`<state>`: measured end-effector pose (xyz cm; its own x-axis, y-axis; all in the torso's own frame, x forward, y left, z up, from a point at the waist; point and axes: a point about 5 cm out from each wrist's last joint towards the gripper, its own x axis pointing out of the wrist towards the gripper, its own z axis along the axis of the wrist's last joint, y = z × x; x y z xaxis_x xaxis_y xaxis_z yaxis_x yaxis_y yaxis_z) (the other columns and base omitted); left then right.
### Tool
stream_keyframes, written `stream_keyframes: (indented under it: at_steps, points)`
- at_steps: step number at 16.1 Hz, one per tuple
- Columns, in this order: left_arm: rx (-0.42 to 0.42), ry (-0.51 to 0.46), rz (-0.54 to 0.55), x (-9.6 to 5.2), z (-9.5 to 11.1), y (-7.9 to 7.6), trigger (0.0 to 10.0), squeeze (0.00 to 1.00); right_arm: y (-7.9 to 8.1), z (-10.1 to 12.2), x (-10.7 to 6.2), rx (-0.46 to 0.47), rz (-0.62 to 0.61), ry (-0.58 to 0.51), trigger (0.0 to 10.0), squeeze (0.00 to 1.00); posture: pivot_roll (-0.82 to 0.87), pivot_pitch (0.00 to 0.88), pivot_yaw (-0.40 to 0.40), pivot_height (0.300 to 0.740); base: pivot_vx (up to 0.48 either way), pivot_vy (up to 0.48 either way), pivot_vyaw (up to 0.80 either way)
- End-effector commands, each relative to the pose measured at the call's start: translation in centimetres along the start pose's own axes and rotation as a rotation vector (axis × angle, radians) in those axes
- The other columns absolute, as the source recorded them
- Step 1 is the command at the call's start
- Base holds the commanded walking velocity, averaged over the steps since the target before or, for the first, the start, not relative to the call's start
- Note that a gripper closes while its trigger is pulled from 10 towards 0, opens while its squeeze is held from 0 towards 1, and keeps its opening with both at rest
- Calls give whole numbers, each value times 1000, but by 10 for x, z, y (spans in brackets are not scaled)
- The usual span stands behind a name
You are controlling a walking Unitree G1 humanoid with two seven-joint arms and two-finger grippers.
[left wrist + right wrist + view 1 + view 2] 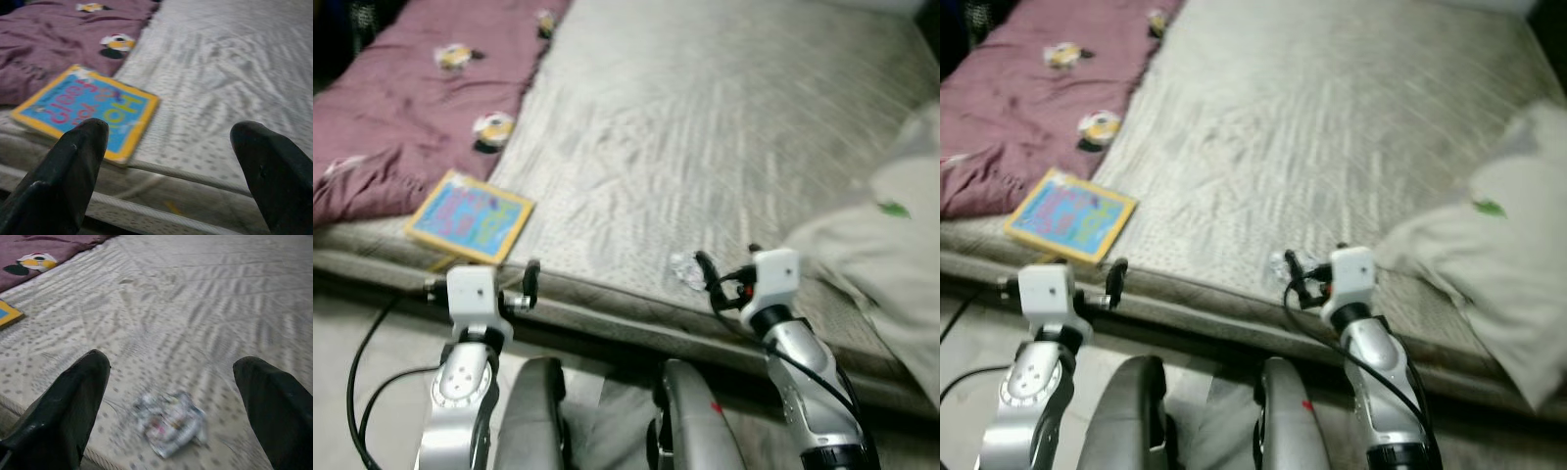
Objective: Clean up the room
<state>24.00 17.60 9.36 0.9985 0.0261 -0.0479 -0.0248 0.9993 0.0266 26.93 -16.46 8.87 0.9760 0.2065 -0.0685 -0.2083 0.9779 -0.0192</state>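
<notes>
A blue children's book [470, 217] with a yellow border lies flat on the grey mattress [705, 117], near its front edge on the left. My left gripper [481, 277] hovers just short of that edge, open, with the book [83, 107] ahead to the left. A small crumpled shiny wrapper [686, 268] rests on the mattress close to the front edge. My right gripper [728, 262] is open right behind the wrapper [171, 423], which lies low between its two black fingers [73, 396], untouched.
A purple blanket [401, 108] with yellow cartoon figures covers the bed's left side, bunched beside the book. A pale pillow or duvet [891, 245] is heaped on the right. The bed's front rim [626, 313] runs between me and the mattress.
</notes>
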Motion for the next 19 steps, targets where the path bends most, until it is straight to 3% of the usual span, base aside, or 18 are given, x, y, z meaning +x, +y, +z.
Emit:
stream_keyframes:
  at_steps: [1, 5, 12, 17, 19]
  points:
    - [11, 28, 19, -4, -5, 6, 10000, 0, 3, -4, -1, 20, 11, 16, 10000, 0, 18, 169, -64, 599, 0, 0, 0]
    - [29, 45, 37, -5, -7, 9, 10000, 0, 5, -2, 1, 33, 46, 8, 10000, 0, 23, 170, -64, 579, 0, 0, 0]
    - [106, 117, 133, -23, -14, 42, 10000, 0, 9, -1, 28, -18, 137, 24, 10000, 0, 80, 220, -80, 514, 0, 0, 0]
    - [130, 107, 121, -33, -3, 45, 10000, 0, 16, 10, 59, -29, 150, -8, 10000, 0, 133, 295, -64, 514, 0, 0, 0]
    - [121, 97, 119, -33, -1, 43, 10000, 0, 14, 14, 63, -26, 128, -32, 10000, 0, 139, 293, -65, 514, 0, 0, 0]
